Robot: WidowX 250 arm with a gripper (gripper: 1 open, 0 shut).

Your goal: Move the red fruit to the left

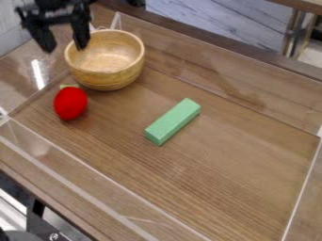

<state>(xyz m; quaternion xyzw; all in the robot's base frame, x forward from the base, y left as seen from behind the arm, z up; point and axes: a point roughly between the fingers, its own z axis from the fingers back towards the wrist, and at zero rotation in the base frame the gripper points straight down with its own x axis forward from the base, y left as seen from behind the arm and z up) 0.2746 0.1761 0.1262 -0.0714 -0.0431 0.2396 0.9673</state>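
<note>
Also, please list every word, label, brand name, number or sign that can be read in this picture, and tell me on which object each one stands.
None: no readable text, number or sign appears anywhere in this view.
The red fruit, the wooden bowl, the green block and the wooden table show plain surfaces without print.
The tool is dark and partly cut off by the picture edge; no marking can be made out on it.

1. End effector (60, 40) hangs above the wooden bowl's (105, 58) left rim, up at the frame's top-left corner.
2. Black fingers (79, 36) point straight down, spread wide apart.
3. Nothing sits between them.
</note>
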